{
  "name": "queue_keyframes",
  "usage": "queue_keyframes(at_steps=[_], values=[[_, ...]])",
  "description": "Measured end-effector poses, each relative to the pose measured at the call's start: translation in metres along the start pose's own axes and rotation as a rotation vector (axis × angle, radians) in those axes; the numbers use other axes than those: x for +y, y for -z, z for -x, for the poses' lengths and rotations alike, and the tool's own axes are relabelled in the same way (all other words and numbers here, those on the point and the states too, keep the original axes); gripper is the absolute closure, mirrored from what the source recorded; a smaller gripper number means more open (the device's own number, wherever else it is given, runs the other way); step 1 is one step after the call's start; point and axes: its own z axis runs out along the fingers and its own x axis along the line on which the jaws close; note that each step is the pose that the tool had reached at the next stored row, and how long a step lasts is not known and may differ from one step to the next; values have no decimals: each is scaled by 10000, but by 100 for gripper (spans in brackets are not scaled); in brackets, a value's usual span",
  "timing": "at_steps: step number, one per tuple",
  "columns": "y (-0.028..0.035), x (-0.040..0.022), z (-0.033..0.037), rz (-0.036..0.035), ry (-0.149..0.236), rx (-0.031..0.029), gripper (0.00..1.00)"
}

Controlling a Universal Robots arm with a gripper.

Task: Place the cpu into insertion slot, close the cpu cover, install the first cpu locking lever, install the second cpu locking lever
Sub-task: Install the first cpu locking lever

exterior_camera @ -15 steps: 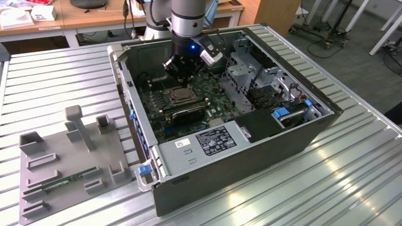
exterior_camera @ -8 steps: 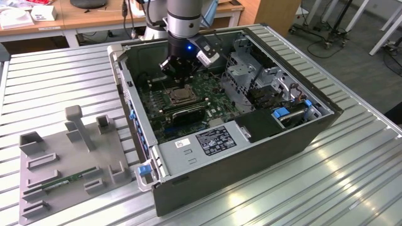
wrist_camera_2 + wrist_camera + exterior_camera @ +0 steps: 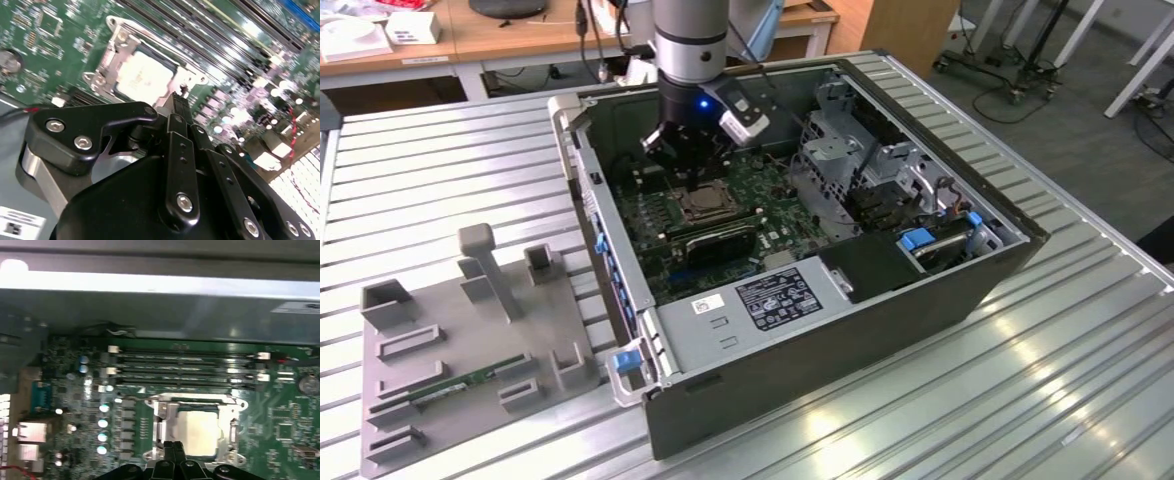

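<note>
Cpu (image 3: 703,205), exterior view: it sits in the insertion slot (image 3: 678,214), near the middle of the green board (image 3: 767,200).
Gripper (image 3: 683,160), exterior view: it hangs over the board, just beside the slot.
Step, second wrist view: I judge a locking lever is just beside my fingertips. I should press slowly, on the thin rod alone, never on the chip.
Cpu cover (image 3: 111,56), second wrist view: it seems to lie flat around the cpu (image 3: 145,75).
Gripper (image 3: 178,102), second wrist view: clenched, with nothing between the fingers. The tips are just beside a small lever end (image 3: 184,89) at the slot's corner.
Cpu (image 3: 200,430), first wrist view: close ahead of my gripper (image 3: 172,446). Whether they touch, I cannot tell.
</note>
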Motion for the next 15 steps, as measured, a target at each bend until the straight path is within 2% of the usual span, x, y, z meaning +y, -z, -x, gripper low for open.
queue_keyframes(at_steps=[8,15], values=[[2,6,-234,-2,1,-58,89],[2,8,-344,6,3,-80,89]])
